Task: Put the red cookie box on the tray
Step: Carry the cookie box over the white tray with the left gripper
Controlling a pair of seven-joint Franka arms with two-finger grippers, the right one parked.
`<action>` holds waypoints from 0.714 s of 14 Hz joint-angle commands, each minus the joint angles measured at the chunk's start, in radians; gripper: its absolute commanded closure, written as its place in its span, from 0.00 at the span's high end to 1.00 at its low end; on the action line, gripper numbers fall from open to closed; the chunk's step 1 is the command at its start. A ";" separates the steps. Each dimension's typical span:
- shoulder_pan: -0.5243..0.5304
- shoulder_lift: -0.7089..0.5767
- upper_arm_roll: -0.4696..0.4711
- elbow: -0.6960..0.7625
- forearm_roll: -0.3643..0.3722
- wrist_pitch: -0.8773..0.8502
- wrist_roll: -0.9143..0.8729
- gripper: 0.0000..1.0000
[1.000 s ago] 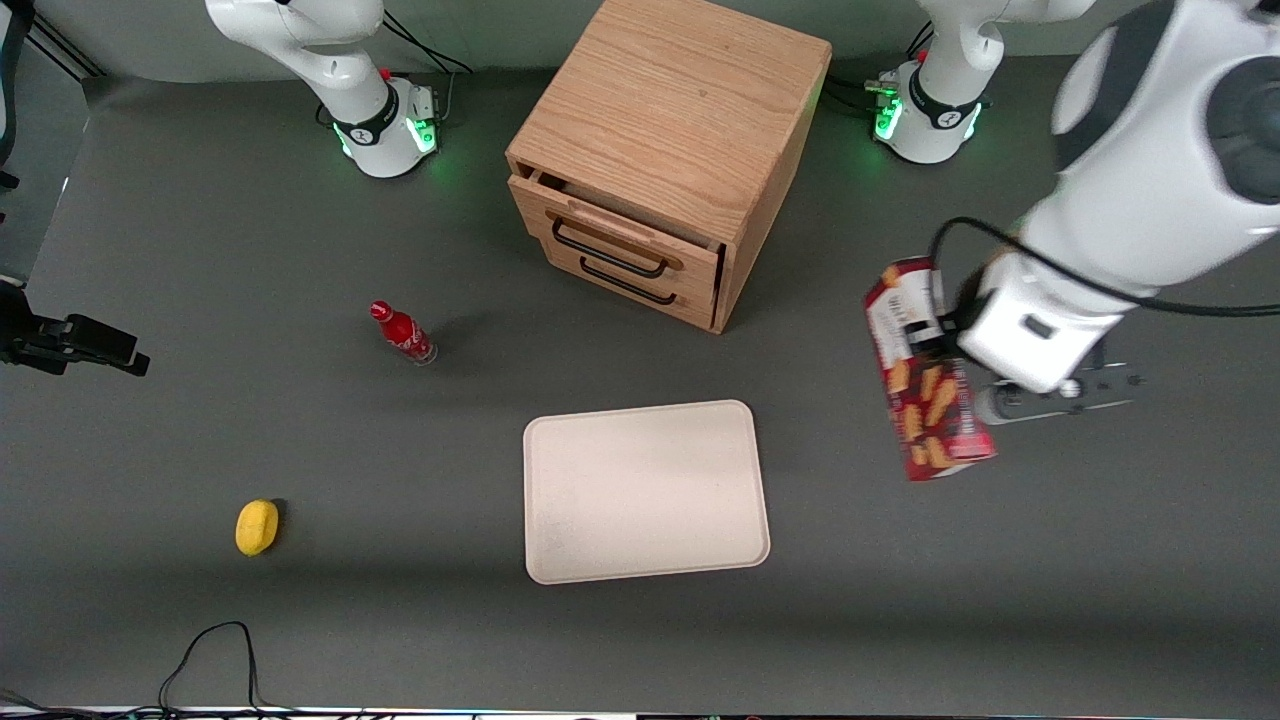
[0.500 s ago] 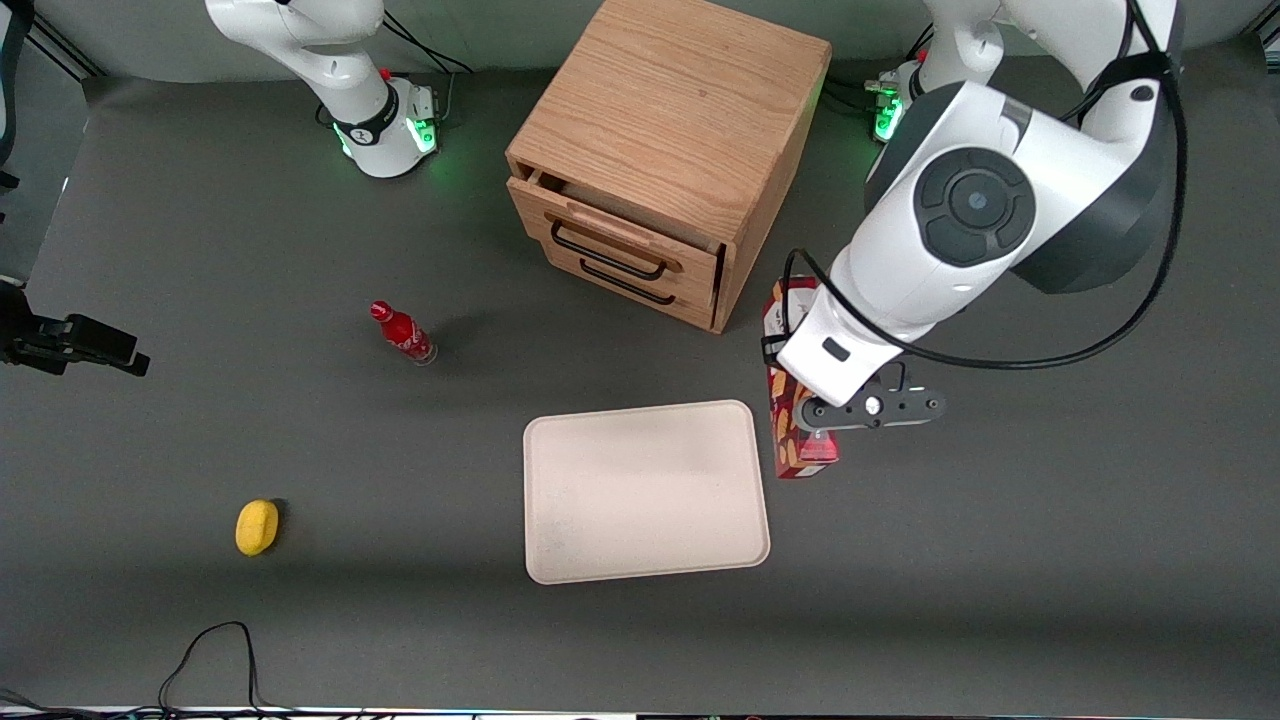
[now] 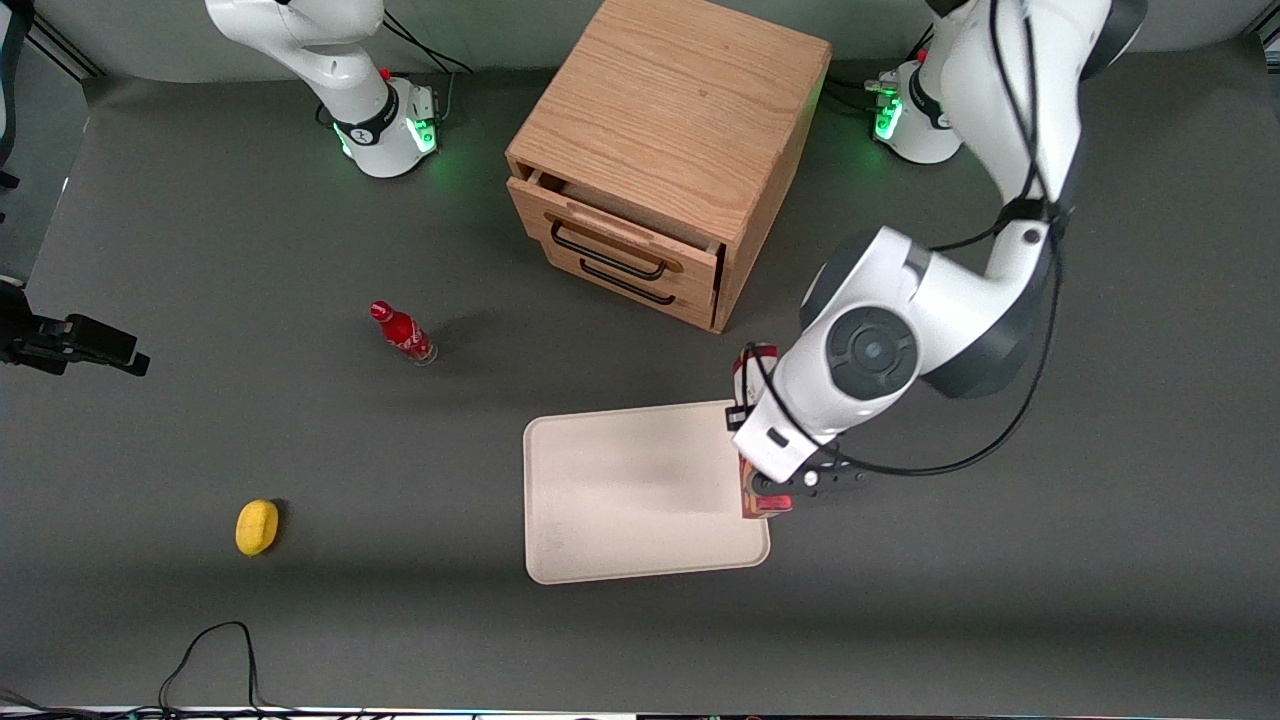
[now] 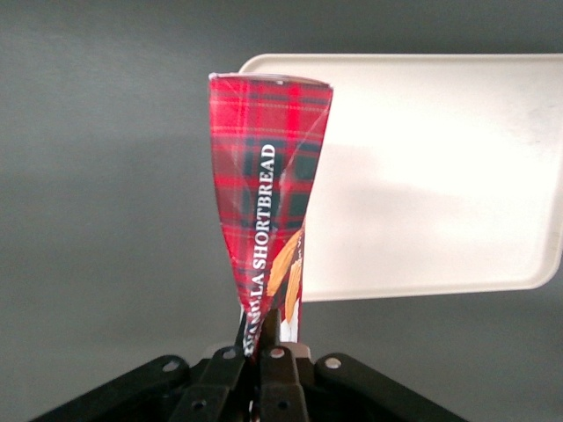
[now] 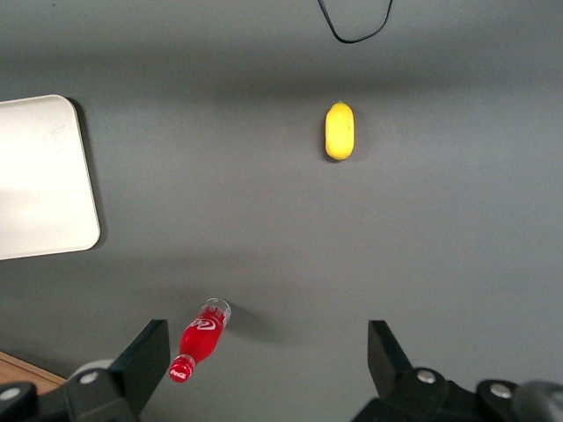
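The red cookie box (image 3: 752,368) hangs edge-on above the tray's (image 3: 630,490) edge nearest the working arm's end of the table; most of it is hidden under the arm. In the left wrist view the tartan box (image 4: 268,202) is squeezed thin at its held end, where my left gripper (image 4: 264,327) is shut on it. The cream tray (image 4: 440,176) lies below and to one side of the box. From the front, the gripper (image 3: 770,490) sits over the tray's rim under the white wrist. The tray (image 5: 35,176) also shows in the right wrist view.
A wooden drawer cabinet (image 3: 665,150) stands farther from the front camera than the tray, its top drawer slightly open. A small red bottle (image 3: 402,333) and a yellow fruit (image 3: 257,526) lie toward the parked arm's end. A black cable (image 3: 215,650) loops near the front edge.
The left arm has carried the red cookie box from the working arm's end of the table toward the tray, and it now hangs over the tray's edge. Nothing else moved.
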 commanded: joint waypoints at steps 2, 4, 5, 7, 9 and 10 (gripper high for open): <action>-0.027 0.086 0.017 0.039 0.050 0.064 -0.007 0.00; -0.029 0.121 0.017 0.039 0.085 0.099 -0.013 0.00; -0.030 0.136 0.017 0.038 0.103 0.115 -0.022 0.00; -0.047 0.155 0.018 0.035 0.139 0.135 -0.062 0.00; -0.053 0.170 0.020 0.030 0.140 0.156 -0.079 0.00; -0.061 0.175 0.027 0.030 0.146 0.164 -0.102 0.00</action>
